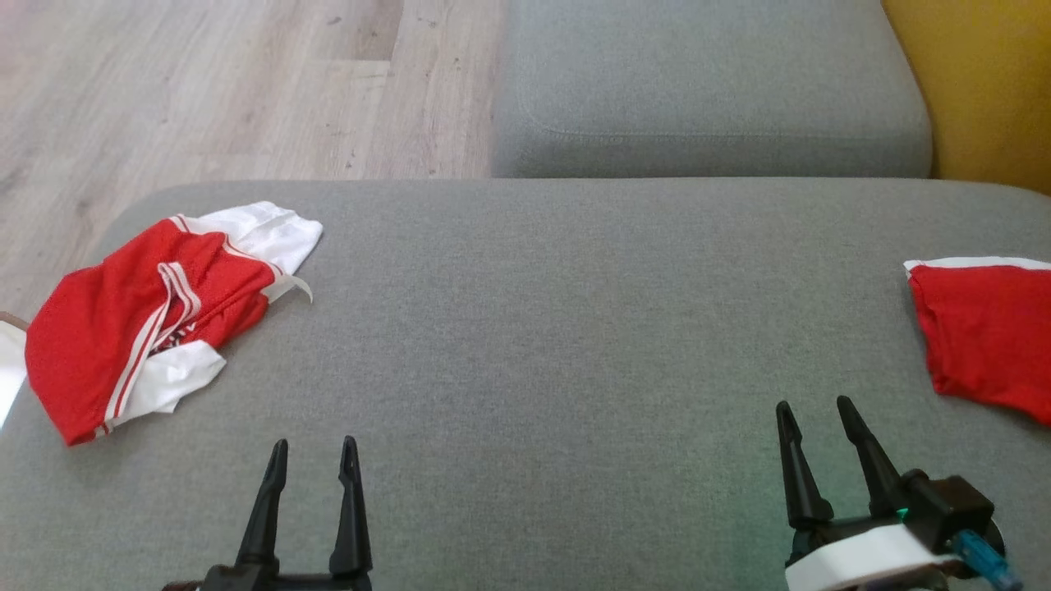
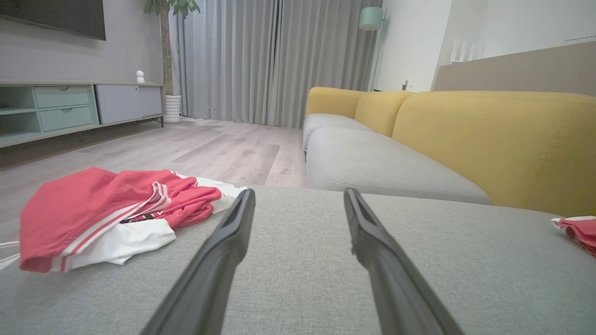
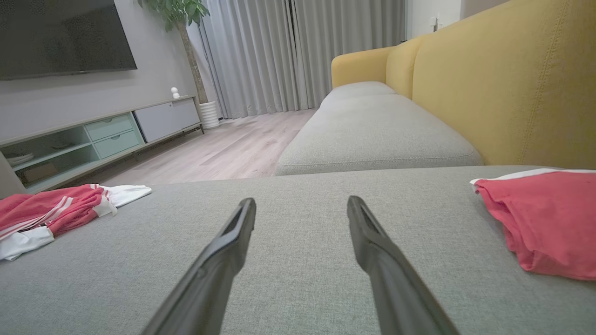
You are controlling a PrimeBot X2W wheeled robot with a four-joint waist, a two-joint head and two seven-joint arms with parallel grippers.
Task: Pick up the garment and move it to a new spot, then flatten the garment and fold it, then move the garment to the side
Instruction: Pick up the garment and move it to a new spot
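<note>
Holding nothing in the left gripper or right gripper, both spread wide, low over the grey cushion. Expect the crumpled red-and-white garment, ahead-left near the cushion's left edge, to be light, limp, probably slippery; pinch a white outer edge. Judged long axis: diagonal, near-left to far-right.

Home living room: sofa, long curtains, low cabinet, probably a wall television.
</note>
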